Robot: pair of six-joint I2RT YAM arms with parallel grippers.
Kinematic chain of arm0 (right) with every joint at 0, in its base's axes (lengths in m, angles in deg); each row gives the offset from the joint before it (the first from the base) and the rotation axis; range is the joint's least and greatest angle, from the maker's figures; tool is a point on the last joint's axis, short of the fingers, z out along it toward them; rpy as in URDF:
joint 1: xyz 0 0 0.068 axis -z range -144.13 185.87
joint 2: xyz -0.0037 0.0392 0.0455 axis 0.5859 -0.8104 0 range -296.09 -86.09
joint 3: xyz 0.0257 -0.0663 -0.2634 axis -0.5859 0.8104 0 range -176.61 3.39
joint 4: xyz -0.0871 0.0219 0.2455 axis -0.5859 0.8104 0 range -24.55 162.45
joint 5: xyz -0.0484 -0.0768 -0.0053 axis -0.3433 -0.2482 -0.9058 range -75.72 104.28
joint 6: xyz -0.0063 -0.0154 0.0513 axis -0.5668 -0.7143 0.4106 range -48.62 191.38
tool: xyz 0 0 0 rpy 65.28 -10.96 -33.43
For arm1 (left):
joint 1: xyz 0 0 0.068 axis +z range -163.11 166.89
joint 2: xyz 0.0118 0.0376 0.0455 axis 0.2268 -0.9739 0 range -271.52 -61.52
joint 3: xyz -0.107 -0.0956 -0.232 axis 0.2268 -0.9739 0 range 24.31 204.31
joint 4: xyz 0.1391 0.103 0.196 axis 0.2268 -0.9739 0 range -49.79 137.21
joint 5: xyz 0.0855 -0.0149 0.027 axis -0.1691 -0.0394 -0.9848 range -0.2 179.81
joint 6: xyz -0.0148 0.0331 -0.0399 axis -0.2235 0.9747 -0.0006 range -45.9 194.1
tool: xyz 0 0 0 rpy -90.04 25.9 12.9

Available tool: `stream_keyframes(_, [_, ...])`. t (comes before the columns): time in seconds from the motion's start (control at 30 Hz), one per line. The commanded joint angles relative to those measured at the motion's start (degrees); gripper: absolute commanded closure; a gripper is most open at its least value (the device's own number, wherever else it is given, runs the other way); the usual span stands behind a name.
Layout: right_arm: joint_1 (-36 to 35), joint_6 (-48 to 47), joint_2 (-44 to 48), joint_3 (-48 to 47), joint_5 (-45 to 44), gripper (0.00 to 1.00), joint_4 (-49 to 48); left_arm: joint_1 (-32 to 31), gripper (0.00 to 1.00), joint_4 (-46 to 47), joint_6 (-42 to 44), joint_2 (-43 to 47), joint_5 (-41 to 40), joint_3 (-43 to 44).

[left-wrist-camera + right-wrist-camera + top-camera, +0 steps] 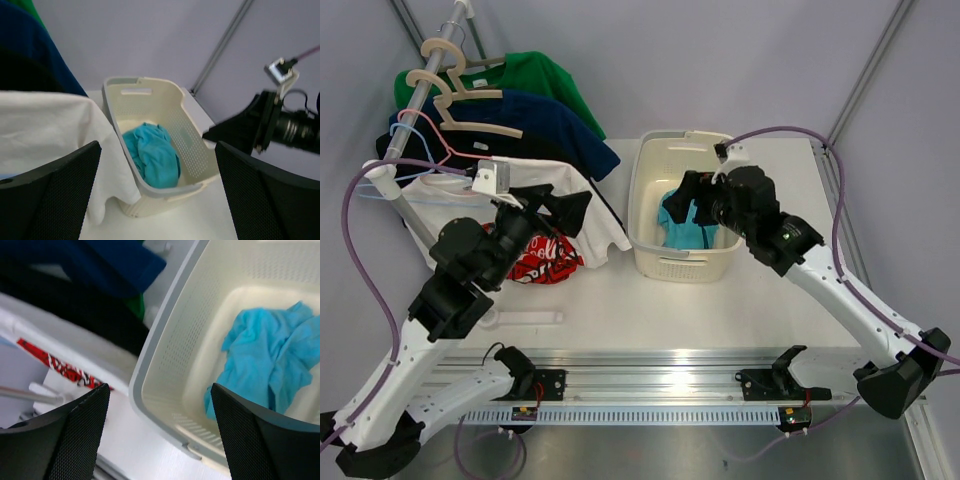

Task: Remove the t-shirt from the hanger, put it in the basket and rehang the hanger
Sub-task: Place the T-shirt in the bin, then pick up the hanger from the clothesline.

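White counter (pixel 650 310) under pale grey walls carries a cream basket (pixel 645 170). The left pincer (pixel 563 208), jaws wide apart, hovers beside a white shirt (pixel 545 175) whose hanger is mostly covered. The right pincer (pixel 688 200), also spread and holding nothing, hangs over the basket, hiding part of the teal t-shirt (pixel 685 232), which lies crumpled on the basket floor. Farther back, beige hangers (pixel 470 90) sit on the rail (pixel 440 50).
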Motion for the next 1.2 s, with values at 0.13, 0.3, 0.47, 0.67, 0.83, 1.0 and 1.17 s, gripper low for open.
stream_keyframes(0.13, [-3.6, 1.1, 5.5, 8.5, 10.6, 0.12, -5.6, 0.1, 0.02, -2.7, 7.5, -8.6, -18.3, 11.7])
stream_keyframes(0.3, [-4.7, 2.8, 8.9, 11.8, 13.0, 0.12, -9.1, 0.1, 0.01, -3.3, 8.2, -7.8, -29.3, 13.7])
stream_keyframes(0.47, [-7.4, 1.4, 9.5, 11.8, 10.4, 0.12, -9.6, 0.7, 0.03, -6.1, 9.2, -10.9, -33.4, 18.0])
stream_keyframes(0.67, [-8.5, 1.0, 8.7, 12.1, 11.4, 0.12, -10.2, 2.1, 0.07, -11.1, 9.6, -15.6, -44.3, 21.5])
stream_keyframes(0.83, [-9.9, 0.1, 8.1, 11.5, 11.1, 0.12, -9.8, 4.3, 0.09, -11.1, 8.5, -16.5, -46.4, 21.6])
stream_keyframes(1.0, [-10.8, -0.5, 8.1, 11.2, 10.7, 0.12, -9.6, 5.4, 0.16, -11.0, 7.8, -16.0, -46.4, 21.7])
stream_keyframes(1.17, [-11.0, -0.5, 8.0, 11.3, 11.5, 0.11, -9.7, 6.7, 0.19, -11.0, 8.4, -16.1, -45.2, 21.2])
